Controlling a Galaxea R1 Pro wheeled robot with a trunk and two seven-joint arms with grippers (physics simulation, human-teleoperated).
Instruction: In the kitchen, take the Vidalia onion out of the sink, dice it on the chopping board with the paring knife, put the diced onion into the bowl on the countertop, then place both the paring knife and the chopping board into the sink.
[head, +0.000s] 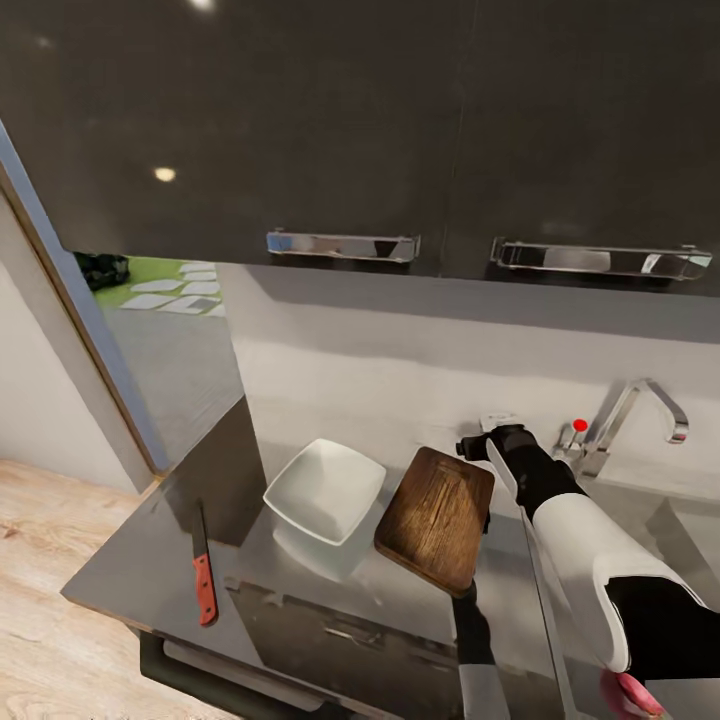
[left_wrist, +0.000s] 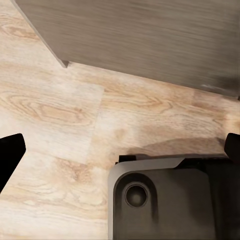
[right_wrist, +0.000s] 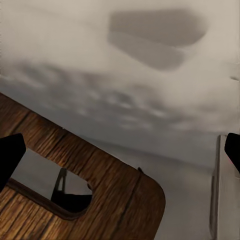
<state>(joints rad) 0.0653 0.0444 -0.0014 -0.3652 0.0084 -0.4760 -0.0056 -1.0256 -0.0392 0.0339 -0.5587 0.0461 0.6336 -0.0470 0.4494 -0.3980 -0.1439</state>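
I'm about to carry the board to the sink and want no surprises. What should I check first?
1. Right gripper closed on the board: not ok, its fingers are spread wide by the handle hole.
2. Diced onion in the bowl: not ok, it looks empty.
3. Knife clear of the board: ok, it lies apart on the countertop.
4. Room in the sink: cannot tell, the right arm hides it below the tap.
5. Left gripper free: ok, open over the floor.

Soft, even light; ceiling lamps glint on glossy upper cabinets (head: 300, 120).
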